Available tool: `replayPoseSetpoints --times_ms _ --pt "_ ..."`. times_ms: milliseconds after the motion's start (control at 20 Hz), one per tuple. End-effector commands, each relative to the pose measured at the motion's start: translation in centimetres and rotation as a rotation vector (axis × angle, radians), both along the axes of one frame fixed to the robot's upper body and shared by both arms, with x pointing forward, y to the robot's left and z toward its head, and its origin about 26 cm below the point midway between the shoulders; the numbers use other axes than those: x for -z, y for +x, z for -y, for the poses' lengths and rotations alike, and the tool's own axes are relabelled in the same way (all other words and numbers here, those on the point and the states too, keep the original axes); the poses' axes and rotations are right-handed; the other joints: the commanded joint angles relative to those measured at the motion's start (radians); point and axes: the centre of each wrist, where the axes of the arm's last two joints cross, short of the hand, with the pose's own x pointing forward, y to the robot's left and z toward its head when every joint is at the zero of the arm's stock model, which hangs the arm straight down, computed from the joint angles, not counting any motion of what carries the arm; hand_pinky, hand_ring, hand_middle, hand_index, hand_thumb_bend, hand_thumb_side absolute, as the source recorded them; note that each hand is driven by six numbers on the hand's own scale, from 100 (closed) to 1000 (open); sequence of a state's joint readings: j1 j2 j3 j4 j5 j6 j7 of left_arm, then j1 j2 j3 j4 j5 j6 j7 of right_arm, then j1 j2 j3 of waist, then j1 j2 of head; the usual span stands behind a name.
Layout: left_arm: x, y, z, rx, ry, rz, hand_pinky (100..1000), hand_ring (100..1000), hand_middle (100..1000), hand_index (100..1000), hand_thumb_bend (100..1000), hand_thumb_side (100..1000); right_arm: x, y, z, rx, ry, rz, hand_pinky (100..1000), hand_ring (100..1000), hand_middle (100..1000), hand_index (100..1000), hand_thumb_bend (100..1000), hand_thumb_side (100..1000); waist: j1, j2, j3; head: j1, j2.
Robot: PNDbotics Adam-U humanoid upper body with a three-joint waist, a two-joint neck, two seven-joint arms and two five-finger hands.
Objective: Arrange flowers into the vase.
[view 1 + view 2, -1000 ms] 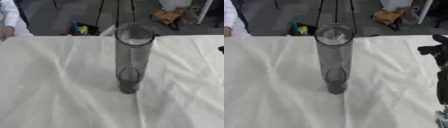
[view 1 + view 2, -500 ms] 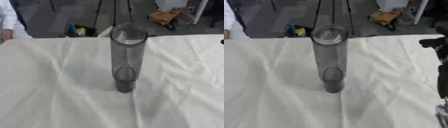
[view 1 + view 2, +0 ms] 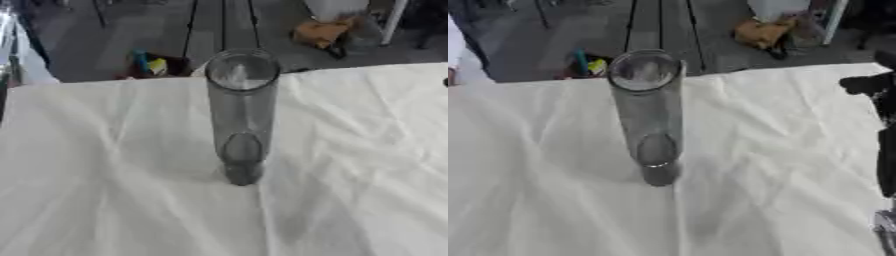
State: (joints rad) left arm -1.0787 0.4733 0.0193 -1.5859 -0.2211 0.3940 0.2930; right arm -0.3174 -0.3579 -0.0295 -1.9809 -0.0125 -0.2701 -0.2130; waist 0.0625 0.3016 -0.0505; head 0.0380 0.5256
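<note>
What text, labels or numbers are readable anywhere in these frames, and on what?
None can be read.
The vase: clear glass, no label or marking visible.
The white tablecloth: plain, no print.
The robot's right arm at the right edge of the right eye view: black, no lettering made out.
The coloured items on the floor beyond the table: too blurred to tell whether they carry text.

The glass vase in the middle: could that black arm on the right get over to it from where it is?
Probably yes. The vase stands upright alone on the white cloth, and nothing lies between it and the right arm at the right edge of the right eye view. The hand itself is not clear enough to judge.
</note>
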Motion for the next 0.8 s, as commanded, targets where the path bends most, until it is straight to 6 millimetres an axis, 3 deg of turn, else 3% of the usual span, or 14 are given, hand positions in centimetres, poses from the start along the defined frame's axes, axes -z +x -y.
replayPoseSetpoints --times_ms 50,800 --pt "-1.1 -0.4 0.8 0.063 -0.017 0.038 100 100 100 102 176 662 -1.0 -0.2 -0.1 -0.021 -0.013 0.029 811 673 516 832 100 931 0.015 -0.039 -0.004 0.007 -0.010" --pt "-0.7 -0.3 3.9 0.303 -0.175 0.122 100 100 100 103 192 670 -1.1 -0.1 -0.6 -0.052 -0.010 0.026 813 675 516 833 100 929 0.017 -0.043 -0.025 0.006 -0.023"
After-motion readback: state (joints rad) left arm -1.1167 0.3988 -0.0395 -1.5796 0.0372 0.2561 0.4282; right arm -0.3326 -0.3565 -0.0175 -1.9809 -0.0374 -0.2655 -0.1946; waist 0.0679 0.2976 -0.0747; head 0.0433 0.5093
